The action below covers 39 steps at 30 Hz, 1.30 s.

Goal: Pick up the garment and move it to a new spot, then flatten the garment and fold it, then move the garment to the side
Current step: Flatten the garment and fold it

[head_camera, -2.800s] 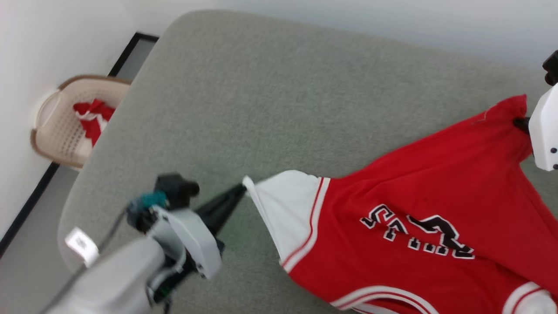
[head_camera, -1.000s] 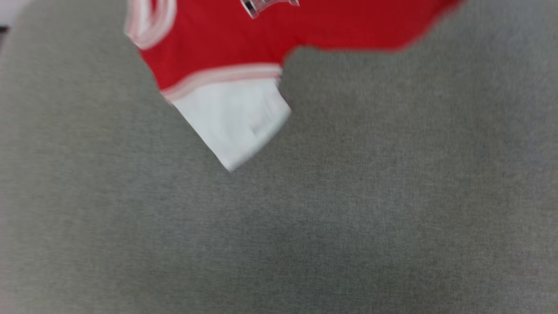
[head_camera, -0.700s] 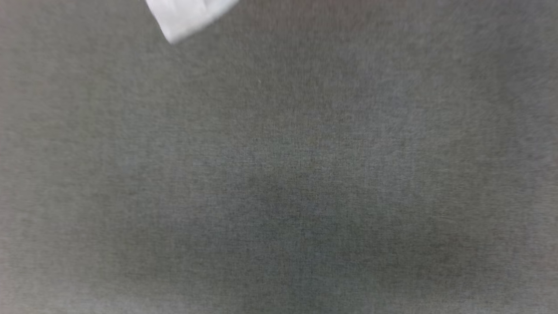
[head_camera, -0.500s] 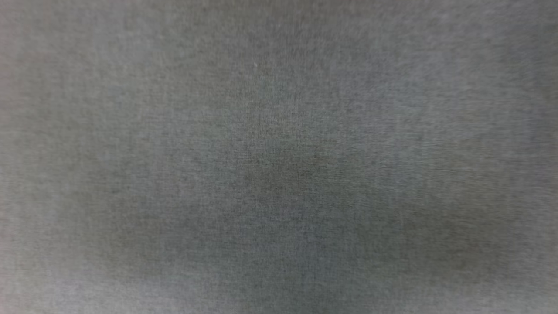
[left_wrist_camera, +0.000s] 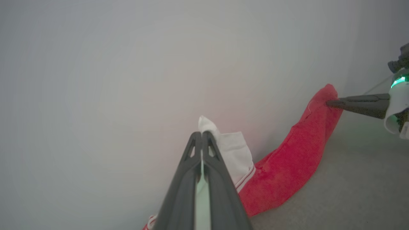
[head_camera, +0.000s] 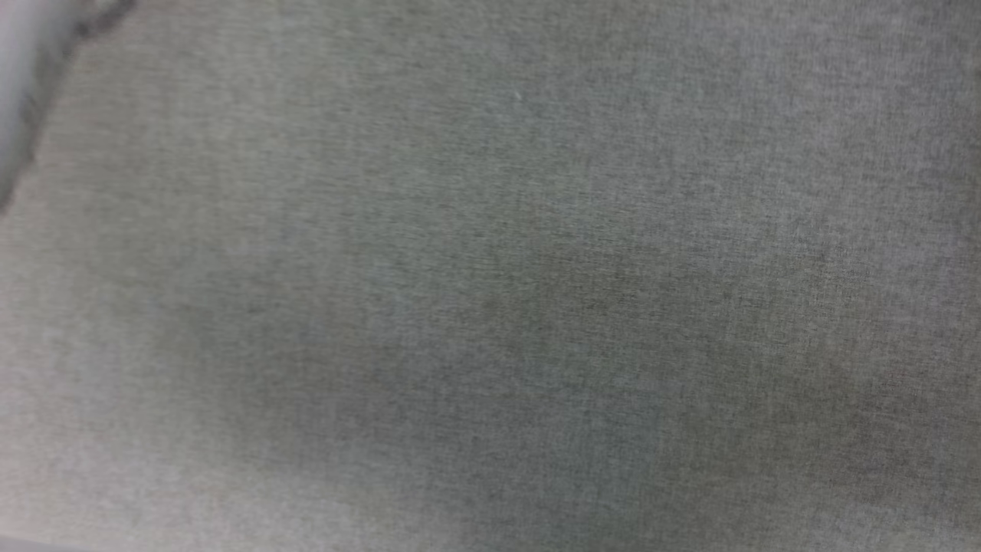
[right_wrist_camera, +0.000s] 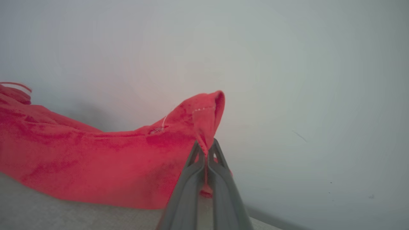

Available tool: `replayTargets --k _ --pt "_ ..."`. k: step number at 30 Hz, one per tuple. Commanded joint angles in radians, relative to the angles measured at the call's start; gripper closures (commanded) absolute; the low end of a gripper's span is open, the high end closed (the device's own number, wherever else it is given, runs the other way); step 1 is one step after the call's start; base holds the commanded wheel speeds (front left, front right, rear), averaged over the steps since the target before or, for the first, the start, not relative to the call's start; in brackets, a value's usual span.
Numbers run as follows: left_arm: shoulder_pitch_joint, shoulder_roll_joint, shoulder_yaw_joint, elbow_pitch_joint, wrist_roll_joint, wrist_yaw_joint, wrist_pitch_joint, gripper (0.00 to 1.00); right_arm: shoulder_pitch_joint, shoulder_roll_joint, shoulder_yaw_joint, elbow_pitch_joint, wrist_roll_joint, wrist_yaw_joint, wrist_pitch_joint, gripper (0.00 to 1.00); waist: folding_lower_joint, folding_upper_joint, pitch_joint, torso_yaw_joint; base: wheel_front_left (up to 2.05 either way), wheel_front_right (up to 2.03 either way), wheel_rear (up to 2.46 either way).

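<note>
Slippage is my main worry here. The left gripper [left_wrist_camera: 202, 134] is clamped shut on just the tip of the white sleeve [left_wrist_camera: 235, 153]. The right gripper [right_wrist_camera: 205, 146] is pinched closed on one hem corner [right_wrist_camera: 207, 108] of the red jersey [right_wrist_camera: 96, 159]. Both bites look thin, so I reckon a sharp tug or an uneven pull could yank the cloth out of either one.

The jersey is strung between the two grippers. Both held ends are lifted above the grey felt top [left_wrist_camera: 351, 191], while the middle sags down and rests on it. If the arms travel sideways like this, I'd guess the belly drags on the felt and bunches up. That would make the flattening harder. Sleeve tip plus hem corner is also a lopsided pair of handles, so it'll probably land skewed.

As for surroundings, a plain pale wall [left_wrist_camera: 96, 80] rises just behind the felt top, right at the jersey's back. To me that's the one thing in the way, since pushing further back would run the fingers into it.

The head view is blurry. It shows a stretch of felt top and a pale smear [head_camera: 23, 77] at its upper left corner, and I can't tell what that smear is.
</note>
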<state>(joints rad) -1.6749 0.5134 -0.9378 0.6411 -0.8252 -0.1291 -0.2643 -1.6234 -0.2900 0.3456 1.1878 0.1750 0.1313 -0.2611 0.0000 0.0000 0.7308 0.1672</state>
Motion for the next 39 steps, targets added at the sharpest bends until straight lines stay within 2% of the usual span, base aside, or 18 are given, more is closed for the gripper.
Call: replayTargets --k 1,6,10,13,19,23,27,32,35,39 --pt "0.030 0.015 -0.025 -0.007 -0.011 -0.001 0.001 1.00 0.024 -0.005 0.010 0.003 0.009 -0.001 -0.005 1.00 0.0000 0.0000 -0.045 0.028 0.00 0.00 0.00" --pt "0.115 0.085 -0.220 -0.113 -0.133 -0.001 0.004 1.00 0.119 -0.038 0.070 -0.015 0.064 -0.001 0.000 1.00 0.0000 0.0000 -0.123 0.051 0.00 0.00 0.00" --pt "0.186 0.149 -0.313 -0.200 -0.209 -0.002 0.019 1.00 0.247 -0.078 0.129 -0.064 0.158 -0.001 0.030 1.00 0.0000 0.0000 -0.199 0.061 0.00 0.00 0.00" --pt "0.262 0.191 -0.336 -0.263 -0.224 -0.002 0.040 1.00 0.368 -0.115 0.181 -0.144 0.249 -0.001 0.059 1.00 0.0000 0.0000 -0.259 0.060 0.00 0.00 0.00" --pt "0.460 0.263 -0.344 -0.373 -0.232 -0.002 0.092 1.00 0.649 -0.242 0.256 -0.359 0.433 -0.001 0.115 1.00 0.0000 0.0000 -0.371 0.051 0.00 0.00 0.00" --pt "0.602 0.318 -0.343 -0.429 -0.229 0.001 0.124 1.00 0.842 -0.330 0.268 -0.496 0.525 -0.001 0.142 1.00 0.0000 0.0000 -0.433 0.045 0.00 0.00 0.00" --pt "0.740 0.385 -0.343 -0.495 -0.240 0.052 0.133 1.00 1.016 -0.399 0.262 -0.610 0.573 -0.001 0.167 1.00 0.0000 0.0000 -0.479 0.035 0.00 0.00 0.00" --pt "0.897 0.474 -0.343 -0.612 -0.282 0.143 0.140 1.00 1.208 -0.467 0.233 -0.748 0.603 -0.001 0.196 1.00 0.0000 0.0000 -0.518 0.025 0.00 0.00 0.00" --pt "0.991 0.521 -0.343 -0.682 -0.307 0.204 0.155 1.00 1.322 -0.491 0.211 -0.824 0.603 -0.001 0.220 1.00 0.0000 0.0000 -0.536 0.021 0.00 0.00 0.00" --pt "1.104 0.556 -0.343 -0.764 -0.340 0.267 0.164 1.00 1.461 -0.505 0.159 -0.913 0.611 -0.001 0.250 1.00 0.0000 0.0000 -0.551 0.021 0.00 0.00 0.00"
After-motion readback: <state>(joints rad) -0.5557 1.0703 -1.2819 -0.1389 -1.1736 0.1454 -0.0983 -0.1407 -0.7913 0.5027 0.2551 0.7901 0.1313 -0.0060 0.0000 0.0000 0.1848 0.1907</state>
